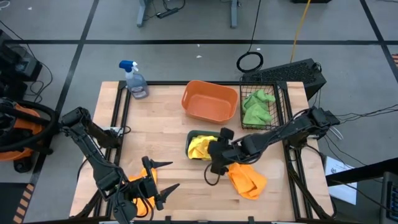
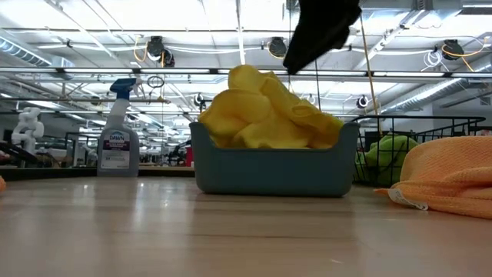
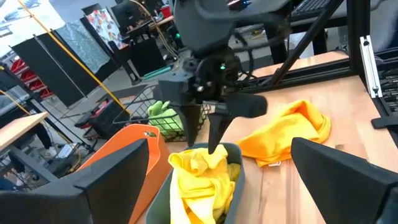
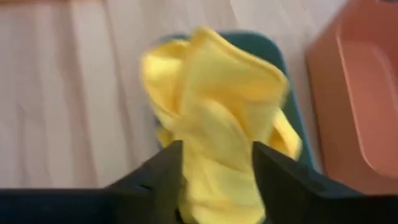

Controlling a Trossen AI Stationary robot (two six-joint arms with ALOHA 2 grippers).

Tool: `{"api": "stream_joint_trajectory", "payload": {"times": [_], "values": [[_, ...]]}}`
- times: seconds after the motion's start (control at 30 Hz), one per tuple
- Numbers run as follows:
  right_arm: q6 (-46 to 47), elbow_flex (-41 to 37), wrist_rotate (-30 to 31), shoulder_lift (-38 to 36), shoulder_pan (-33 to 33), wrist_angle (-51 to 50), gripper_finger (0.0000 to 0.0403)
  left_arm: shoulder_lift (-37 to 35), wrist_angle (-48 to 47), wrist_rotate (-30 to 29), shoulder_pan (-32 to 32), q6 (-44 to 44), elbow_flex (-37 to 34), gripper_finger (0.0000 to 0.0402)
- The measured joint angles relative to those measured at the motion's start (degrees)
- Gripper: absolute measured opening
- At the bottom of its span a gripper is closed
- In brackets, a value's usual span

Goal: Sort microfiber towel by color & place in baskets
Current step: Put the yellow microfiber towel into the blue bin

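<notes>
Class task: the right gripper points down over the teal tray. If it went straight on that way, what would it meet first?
Most likely the yellow towel heaped in the teal tray; the right gripper, fingers apart, hangs just above it.

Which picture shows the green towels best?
The high view: the green towels lie in plain sight inside the black wire basket. The low view shows only a green lump behind the wire bars, the left wrist view a small bit far off, and the right wrist view none.
</notes>
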Motion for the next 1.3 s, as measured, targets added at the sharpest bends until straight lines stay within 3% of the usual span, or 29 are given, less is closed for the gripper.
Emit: {"api": "stream_joint_trajectory", "payload": {"times": [0.2, 0.27, 0.73, 1.3], "values": [[-4.4, 0.0, 0.2, 3.4, -1.7, 8.1, 0.0043, 0.0, 0.0, 0.0, 0.0, 0.0, 0.0, 0.0395], [-6.2, 0.0, -0.2, 5.6, -2.9, 10.8, 0.0012, 0.0, 0.0, 0.1, 0.0, 0.0, 0.0, 0.0395], [-6.2, 0.0, -9.1, 17.7, -9.4, 12.8, 0.0004, 0.0, -1.9, 0.7, 0.0, -0.2, 0.0, 0.0395], [-6.4, 0.0, -9.1, 7.7, -7.2, 6.8, 0.0004, 0.0, -1.9, 2.1, 0.1, -1.6, 0.0, 0.0396]]}}
